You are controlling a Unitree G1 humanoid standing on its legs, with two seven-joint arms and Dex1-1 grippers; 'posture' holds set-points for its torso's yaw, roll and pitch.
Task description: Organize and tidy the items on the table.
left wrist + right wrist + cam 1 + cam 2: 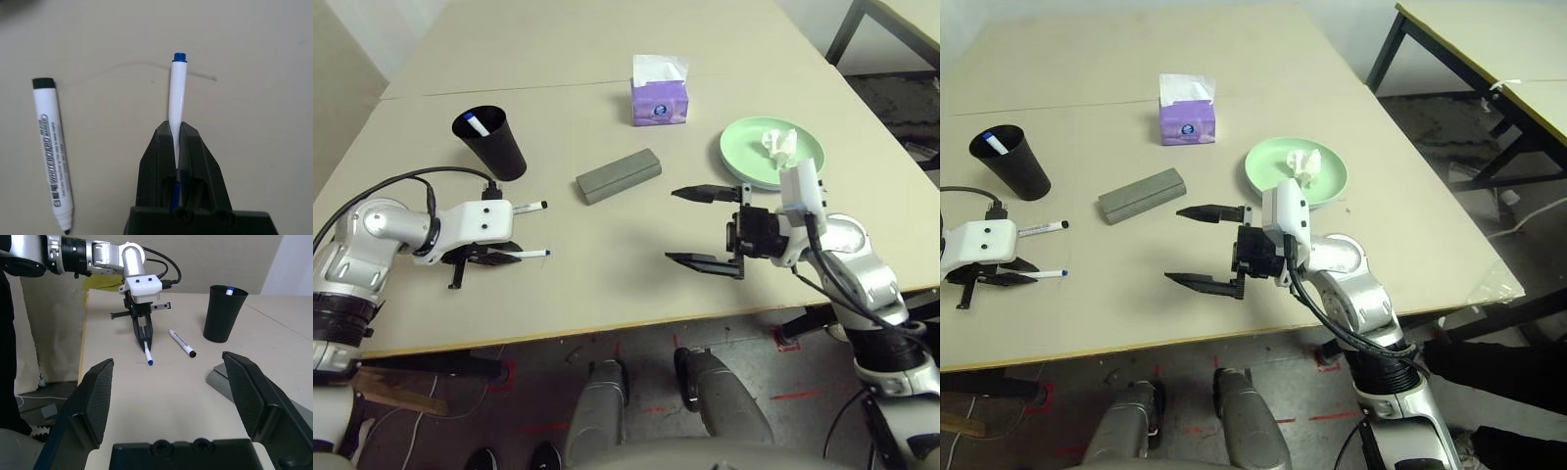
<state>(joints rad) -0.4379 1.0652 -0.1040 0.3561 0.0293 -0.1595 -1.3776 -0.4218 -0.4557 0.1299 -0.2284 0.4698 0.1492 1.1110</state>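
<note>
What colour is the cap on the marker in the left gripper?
Blue, clearest in the left wrist view: marker clamped in left gripper.

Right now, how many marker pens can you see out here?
3. The blue-capped marker is pinched in the left gripper on the table; the black-capped marker lies beside it; a third pen stands in the black cup, which may hide more.

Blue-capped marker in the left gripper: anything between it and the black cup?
Only the black-capped marker lies on the table between the blue-capped marker, clamped in the left gripper, and the black cup. It lies flat, so lifting over it should clear. The cup already holds one marker.
</note>
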